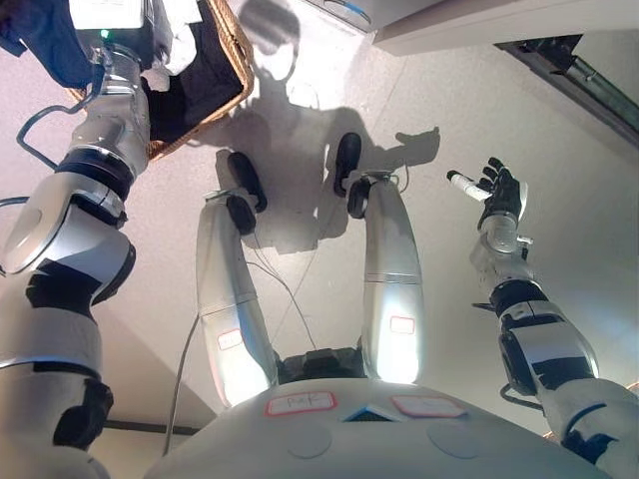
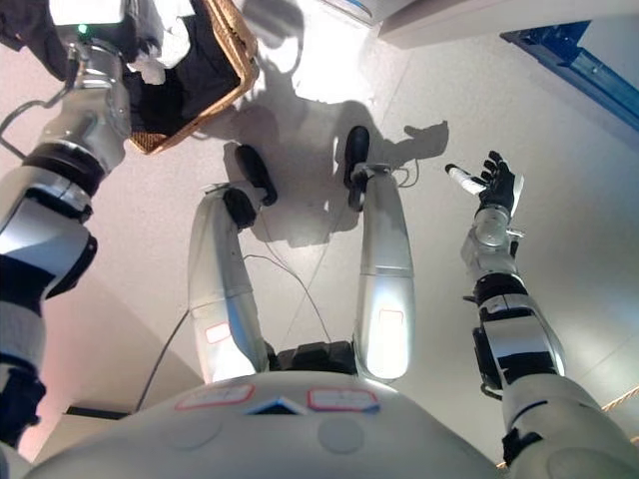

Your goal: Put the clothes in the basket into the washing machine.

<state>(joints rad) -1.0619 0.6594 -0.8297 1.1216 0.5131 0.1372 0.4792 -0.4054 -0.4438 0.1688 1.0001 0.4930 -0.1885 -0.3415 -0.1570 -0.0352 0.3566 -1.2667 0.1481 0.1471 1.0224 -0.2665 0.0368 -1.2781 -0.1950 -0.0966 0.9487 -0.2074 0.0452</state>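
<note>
Far left: wicker basket (image 1: 232,60) sits on the floor (image 1: 300,90) at the upper-left corner, holding dark clothes (image 1: 195,70) and something white at its top edge. The left arm reaches into it from above; the left hand is hidden behind the wrist, so I cannot tell whether its fingers are closed on cloth. Judgement: the arm is placed for a pick, the first garment not yet lifted clear.

Basket's near rim faces the robot; bare floor lies between it and the right side, giving open room to swing a load across.

Right: right hand (image 1: 499,195) is held out over the floor, fingers spread and holding nothing, well apart from the basket. Probably kept clear for balance or to receive cloth.

Upper right: a pale edge (image 1: 469,30) and a dark rail (image 1: 579,75); whether this is the washing machine I cannot tell.
</note>
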